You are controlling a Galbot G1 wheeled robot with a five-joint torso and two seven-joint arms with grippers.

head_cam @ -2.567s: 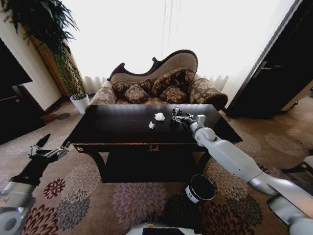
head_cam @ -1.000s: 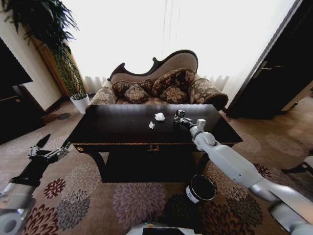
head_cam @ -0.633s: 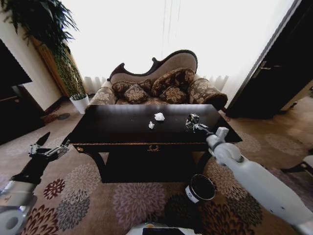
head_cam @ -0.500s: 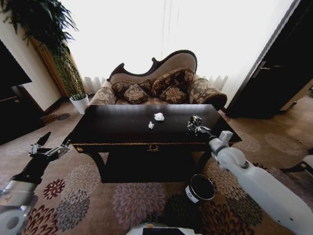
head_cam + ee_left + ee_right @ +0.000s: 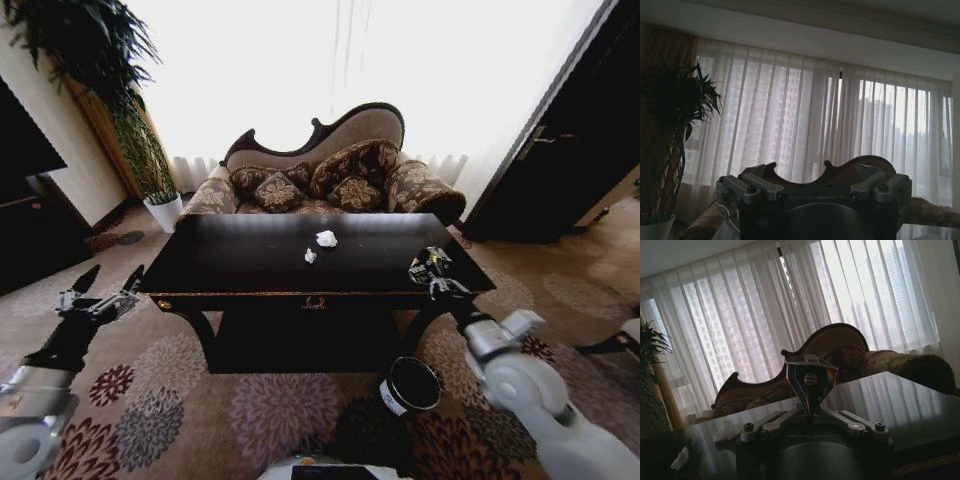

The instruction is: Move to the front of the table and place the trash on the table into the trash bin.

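The right gripper's (image 5: pixel 432 268) fingers are clamped on the black-and-silver shiny lump (image 5: pixel 428 262), right of centre in the head view, at the right end of the table's (image 5: pixel 250 262) front edge; in the right wrist view the lump (image 5: pixel 810 380) stands up from between the closed jaws with the glossy tabletop (image 5: pixel 900 400) behind it; the trash bin (image 5: pixel 410 385) sits on the carpet at lower centre-right, below and a little left of that gripper, so the carry looks about half made and the drop is not yet done. The bin's mouth reads dark, and I cannot tell what, if anything, lies in it. Two small white paper balls (image 5: pixel 326 238) (image 5: pixel 310 256) lie near the table's middle, well apart from either gripper, so they are left to do. The left gripper (image 5: pixel 98 295) hangs at the left edge, off the table's left corner, its fingers apart and holding nothing.
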